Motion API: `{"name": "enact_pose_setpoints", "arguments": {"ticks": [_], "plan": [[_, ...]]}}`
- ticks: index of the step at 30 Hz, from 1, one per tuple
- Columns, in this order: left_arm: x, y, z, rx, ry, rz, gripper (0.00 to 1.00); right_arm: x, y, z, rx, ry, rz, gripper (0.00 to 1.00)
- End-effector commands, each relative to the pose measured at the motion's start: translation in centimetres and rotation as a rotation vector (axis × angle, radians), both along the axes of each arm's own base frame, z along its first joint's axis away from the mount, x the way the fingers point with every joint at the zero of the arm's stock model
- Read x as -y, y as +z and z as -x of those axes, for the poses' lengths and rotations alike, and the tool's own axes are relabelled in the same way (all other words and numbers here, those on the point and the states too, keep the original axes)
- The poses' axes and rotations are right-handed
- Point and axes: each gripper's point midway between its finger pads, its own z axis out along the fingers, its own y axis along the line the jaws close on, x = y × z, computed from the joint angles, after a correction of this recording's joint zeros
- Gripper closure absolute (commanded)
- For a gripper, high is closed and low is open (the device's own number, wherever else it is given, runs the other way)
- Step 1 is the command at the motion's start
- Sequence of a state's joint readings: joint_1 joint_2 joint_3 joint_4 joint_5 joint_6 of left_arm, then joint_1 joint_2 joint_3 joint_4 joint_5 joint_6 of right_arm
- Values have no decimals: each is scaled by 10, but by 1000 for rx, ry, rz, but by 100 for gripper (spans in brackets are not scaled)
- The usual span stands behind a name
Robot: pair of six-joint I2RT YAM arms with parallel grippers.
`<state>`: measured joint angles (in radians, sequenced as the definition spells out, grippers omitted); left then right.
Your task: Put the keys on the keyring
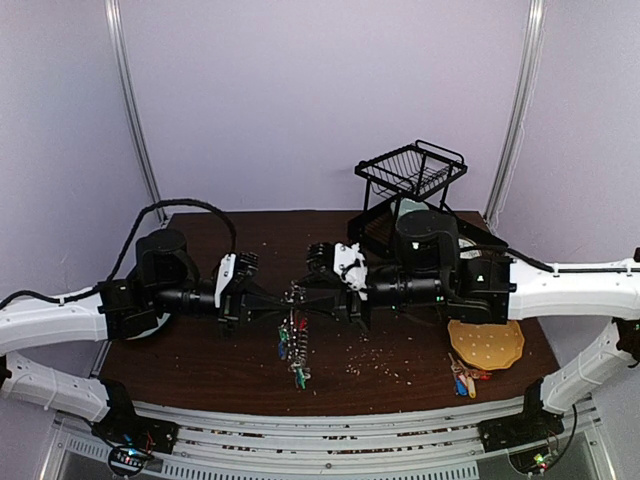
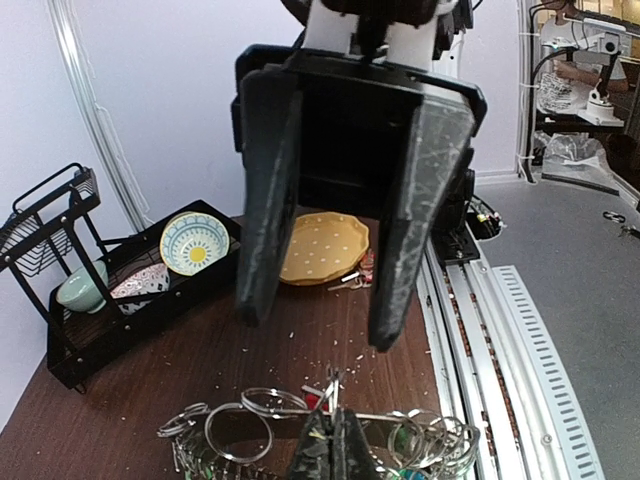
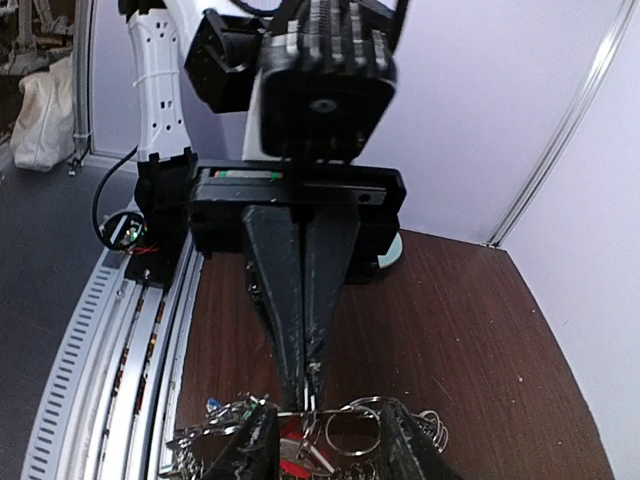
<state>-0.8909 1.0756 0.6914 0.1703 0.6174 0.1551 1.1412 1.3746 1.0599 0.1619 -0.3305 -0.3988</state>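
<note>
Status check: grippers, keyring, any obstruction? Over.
Left gripper shut on keyring. Right gripper open, fingers either side of the ring. Loose key bunch beside yellow plate, out of the way.

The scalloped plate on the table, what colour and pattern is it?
The scalloped plate is mustard yellow with small dots; left wrist view.

keyring (image 2: 268, 402) cut off at bottom edge in wrist views; keys (image 1: 298, 375) too small overhead.
</note>
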Motion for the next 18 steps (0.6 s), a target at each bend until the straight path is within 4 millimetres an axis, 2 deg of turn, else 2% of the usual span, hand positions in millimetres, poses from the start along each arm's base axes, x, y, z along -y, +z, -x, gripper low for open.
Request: {"name": "enact_pose_setpoints", "arguments": {"ticks": [1, 5, 9, 12, 16, 18], "plan": [[-3, 36, -4, 104, 32, 117, 100, -15, 5, 0, -230, 15, -30, 67], [-4, 37, -4, 106, 33, 120, 100, -18, 3, -7, -260, -2, -28, 78], [-5, 38, -5, 111, 43, 122, 100, -15, 2, -7, -266, 10, -27, 82], [-5, 37, -5, 111, 43, 119, 100, -14, 0, -7, -267, 7, -23, 89], [-5, 37, -6, 112, 45, 117, 100, -13, -2, -6, -265, 10, -11, 90], [-6, 38, -6, 115, 49, 120, 100, -13, -4, -7, -262, 5, 1, 95]]}}
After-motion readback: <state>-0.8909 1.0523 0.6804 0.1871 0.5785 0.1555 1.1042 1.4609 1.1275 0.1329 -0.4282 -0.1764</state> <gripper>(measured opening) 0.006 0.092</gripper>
